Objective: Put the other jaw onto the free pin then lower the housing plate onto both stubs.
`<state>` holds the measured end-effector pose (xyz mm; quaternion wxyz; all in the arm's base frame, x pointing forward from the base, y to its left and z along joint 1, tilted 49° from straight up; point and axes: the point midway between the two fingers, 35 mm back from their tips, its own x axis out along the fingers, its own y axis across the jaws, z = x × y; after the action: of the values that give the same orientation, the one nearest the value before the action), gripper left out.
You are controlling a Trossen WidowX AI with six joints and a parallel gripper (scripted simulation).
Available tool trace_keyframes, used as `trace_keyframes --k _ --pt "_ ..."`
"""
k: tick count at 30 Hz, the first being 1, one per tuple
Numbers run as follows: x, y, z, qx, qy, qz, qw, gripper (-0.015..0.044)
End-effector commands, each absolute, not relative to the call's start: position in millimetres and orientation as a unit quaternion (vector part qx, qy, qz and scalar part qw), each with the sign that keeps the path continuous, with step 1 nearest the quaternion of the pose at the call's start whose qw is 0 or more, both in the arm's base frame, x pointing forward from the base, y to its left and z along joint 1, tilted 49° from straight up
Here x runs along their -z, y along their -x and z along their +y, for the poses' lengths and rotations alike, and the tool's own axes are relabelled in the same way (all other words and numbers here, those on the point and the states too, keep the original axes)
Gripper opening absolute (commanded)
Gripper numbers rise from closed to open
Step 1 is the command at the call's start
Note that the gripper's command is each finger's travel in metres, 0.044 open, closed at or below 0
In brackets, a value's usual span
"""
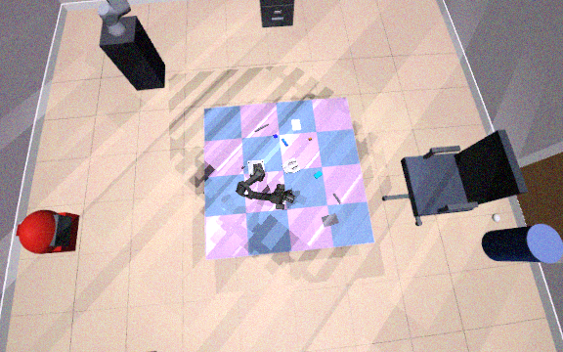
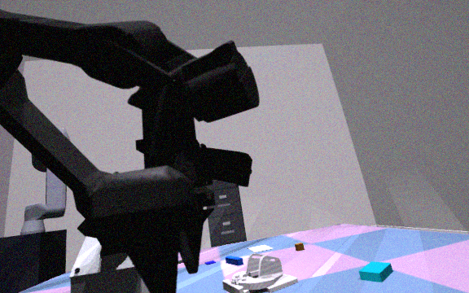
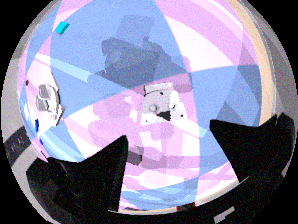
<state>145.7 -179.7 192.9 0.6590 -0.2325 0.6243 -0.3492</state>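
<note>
The gripper [image 1: 288, 197] [image 2: 177, 281] [image 3: 170, 132] is released and empty; any jaw should be gripped squarely, its teeth aligned before gentle lowering.

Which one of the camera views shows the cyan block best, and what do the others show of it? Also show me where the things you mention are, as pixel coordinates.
The exterior view is best: there the cyan block [image 1: 318, 174] [image 2: 376, 271] [image 3: 62, 27] appears largest, with its top and sides distinguishable. The top view shows only a small cyan patch. The wrist view shows it small, at upper left.
</note>
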Motion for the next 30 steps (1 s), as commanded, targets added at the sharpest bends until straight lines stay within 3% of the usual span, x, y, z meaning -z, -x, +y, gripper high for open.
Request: trace_keyframes --k 1,30 --pt "-193 -144 -181 0.357 0.227 0.622 0.659 0.044" --pt "-155 -142 -225 0.358 0.229 0.621 0.658 0.044"
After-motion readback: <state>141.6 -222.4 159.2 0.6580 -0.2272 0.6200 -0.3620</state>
